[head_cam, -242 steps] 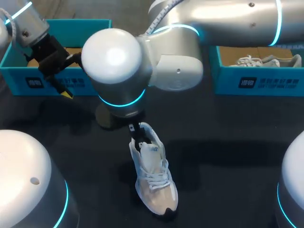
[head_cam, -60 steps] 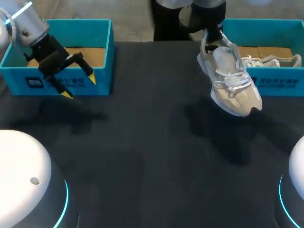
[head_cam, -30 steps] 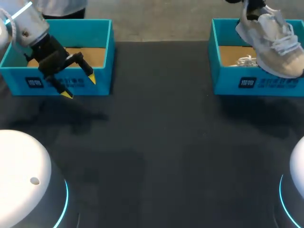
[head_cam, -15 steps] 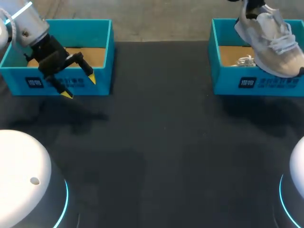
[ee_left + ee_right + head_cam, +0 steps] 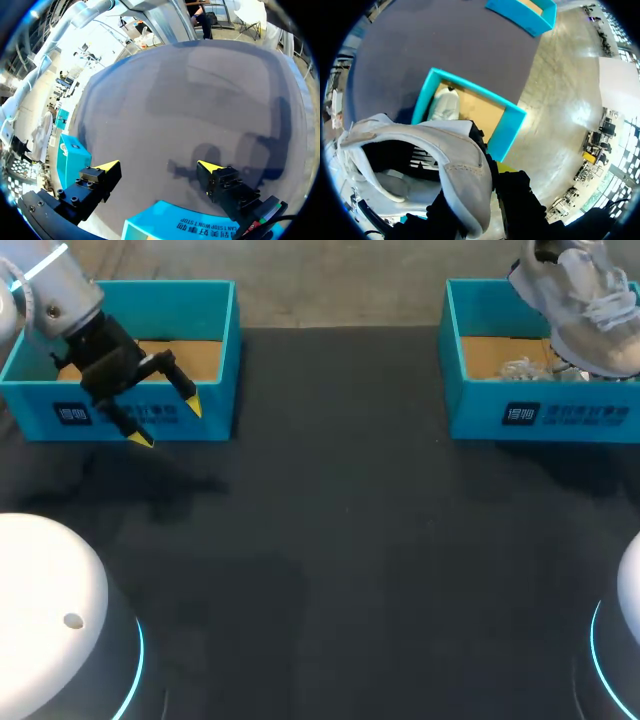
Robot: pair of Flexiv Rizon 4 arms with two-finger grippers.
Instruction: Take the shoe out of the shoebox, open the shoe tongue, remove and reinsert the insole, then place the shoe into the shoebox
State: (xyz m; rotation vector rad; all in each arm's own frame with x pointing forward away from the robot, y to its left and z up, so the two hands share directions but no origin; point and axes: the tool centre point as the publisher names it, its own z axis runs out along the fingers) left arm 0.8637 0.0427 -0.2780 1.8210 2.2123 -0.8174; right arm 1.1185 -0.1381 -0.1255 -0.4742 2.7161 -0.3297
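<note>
Right gripper (image 5: 487, 174) is clamped on the shoe (image 5: 580, 310) at the heel collar. One finger sits outside the heel. The other is hidden inside the shoe opening, so the grip is read from the heel wall pinched between them.

Shoe is in the air over the right shoebox (image 5: 480, 415), toward its far right end. It's tilted, heel up at the gripper, toe lower and pointing to the front right. In the head view its sole overlaps the box's back area, and I can't tell from there if it touches the rim. In the right wrist view the box lies well below the shoe, with the shoe opening facing the camera.

A second shoe (image 5: 520, 368) lies inside the right shoebox on the cardboard floor. Its laces show in the head view and its pale upper in the right wrist view.

Left gripper (image 5: 167, 422) has its fingers spread wide with nothing between them. It hangs at the front wall of the left shoebox (image 5: 150, 287), near its right end, tips pointing down toward the table (image 5: 320, 540). In the left wrist view the box's front rim is under the fingers and bare dark tabletop is ahead.

The two boxes sit well apart at the far edge of the table.
</note>
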